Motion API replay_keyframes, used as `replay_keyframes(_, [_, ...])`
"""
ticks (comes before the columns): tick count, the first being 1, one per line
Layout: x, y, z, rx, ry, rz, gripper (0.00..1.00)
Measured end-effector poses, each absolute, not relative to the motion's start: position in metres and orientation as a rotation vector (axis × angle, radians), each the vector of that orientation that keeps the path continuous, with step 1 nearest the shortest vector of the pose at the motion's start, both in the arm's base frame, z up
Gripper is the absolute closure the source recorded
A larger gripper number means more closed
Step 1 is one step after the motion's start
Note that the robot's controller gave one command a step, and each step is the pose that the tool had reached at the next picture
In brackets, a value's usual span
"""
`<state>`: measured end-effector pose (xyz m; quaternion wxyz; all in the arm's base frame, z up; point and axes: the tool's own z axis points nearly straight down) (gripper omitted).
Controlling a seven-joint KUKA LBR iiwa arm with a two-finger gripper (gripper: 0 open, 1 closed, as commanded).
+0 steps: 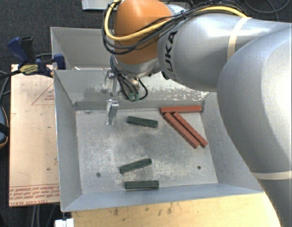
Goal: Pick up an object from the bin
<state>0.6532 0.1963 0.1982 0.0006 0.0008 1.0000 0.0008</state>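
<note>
Claw (pixel 111 111) is seen lowered into the far-left part of the grey bin (pixel 65 141), its tip close above the floor near the foot of the far wall; whether it is spread or pressed together cannot be told from this angle. Orange wrist cover (pixel 139 20) and looped cables (pixel 118 32) are noted directly above it.

Nearest thing: a dark green bar (pixel 142 122), lying flat just right of the claw, apart from it, roughly parallel to the far wall. A second green bar (pixel 135 165) is recorded nearer, mid-floor, slightly tilted; a third green bar (pixel 141 185) lies beside the near wall. At far right, one red-brown bar (pixel 181 109) lies along the far wall; a red-brown pair (pixel 186 129) runs diagonally from its left end, side by side and touching.
</note>
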Motion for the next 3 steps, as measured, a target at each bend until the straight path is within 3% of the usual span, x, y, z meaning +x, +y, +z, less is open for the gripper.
replay_keyframes(1, [0.653,0.196,0.198,0.002,3.140,0.002,0.00])
replay_keyframes(2, [0.624,0.156,0.151,-0.150,3.134,0.003,0.00])
replay_keyframes(3, [0.608,0.146,0.102,-0.080,3.139,0.001,0.00])
